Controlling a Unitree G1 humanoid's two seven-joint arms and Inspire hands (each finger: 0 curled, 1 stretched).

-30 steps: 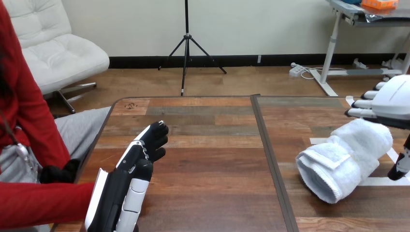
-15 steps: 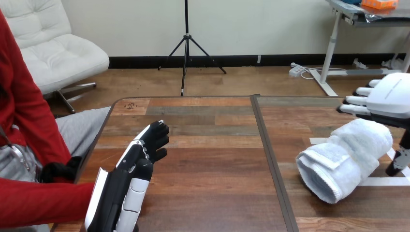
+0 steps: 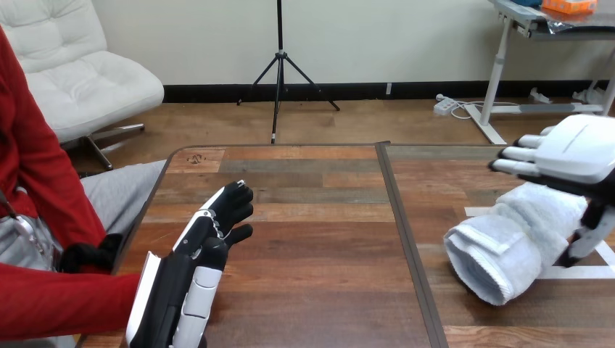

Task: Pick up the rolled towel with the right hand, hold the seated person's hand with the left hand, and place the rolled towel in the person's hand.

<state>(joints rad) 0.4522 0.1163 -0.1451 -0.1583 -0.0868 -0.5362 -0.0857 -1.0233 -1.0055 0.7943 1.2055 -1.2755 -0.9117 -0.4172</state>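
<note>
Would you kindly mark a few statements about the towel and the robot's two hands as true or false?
1. The towel is on the right part of the table. True.
2. The left hand is curled round the towel. False: it is open over the table's left part, well apart from the towel.
3. The right hand is above the towel with its fingers straight. True.
4. The towel stands upright on its end. False: it lies on its side.
</note>
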